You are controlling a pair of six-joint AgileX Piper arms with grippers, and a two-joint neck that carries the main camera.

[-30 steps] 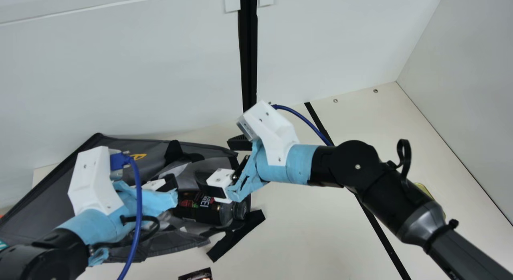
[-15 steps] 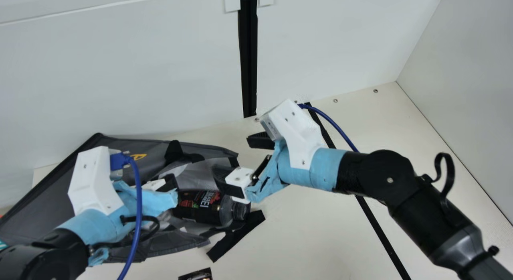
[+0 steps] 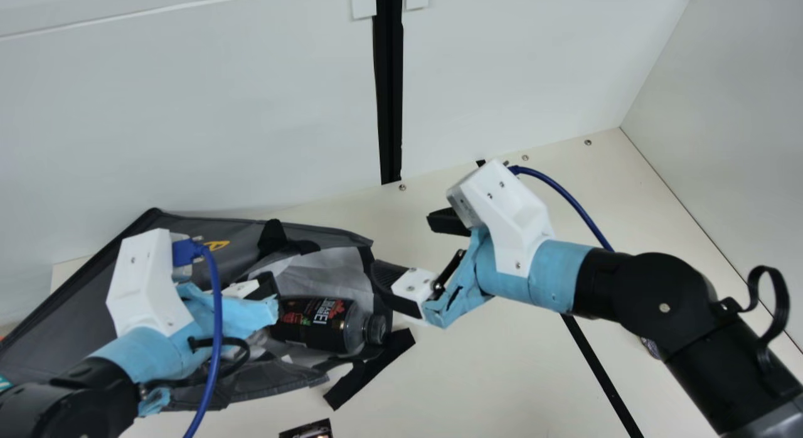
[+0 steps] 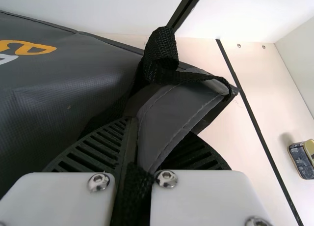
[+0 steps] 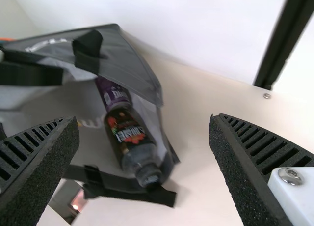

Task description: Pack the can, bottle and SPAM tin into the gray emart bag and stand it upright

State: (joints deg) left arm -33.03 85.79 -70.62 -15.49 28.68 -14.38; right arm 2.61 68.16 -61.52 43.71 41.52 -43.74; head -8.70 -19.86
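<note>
The gray bag [image 3: 194, 237] lies on its side at the left, its mouth facing right. My left gripper [image 3: 260, 290] is at the mouth; in the left wrist view, my left gripper [image 4: 156, 132] is shut on the bag's rim, a black strap beside it. Inside lies the dark bottle [image 3: 320, 324], cap at the opening; the right wrist view shows the bottle [image 5: 131, 137] with a purple can [image 5: 114, 94] deeper in. My right gripper [image 3: 403, 246] is open and empty, right of the mouth; its wrist view shows my right gripper [image 5: 143, 120] facing the opening. The tin [image 4: 302, 159] rests apart on the table.
A dark object [image 3: 307, 429] with a lit spot sits at the near edge. Behind the bag rises the white wall [image 3: 219, 112]; another wall [image 3: 734, 143] stands at the right. Bare table [image 3: 477, 375] extends right of the bag.
My right gripper has moved right, away from the bag's mouth, with its fingers apart, uncovering more of the bottle and lining. The left arm, bag and bottle have stayed put.
</note>
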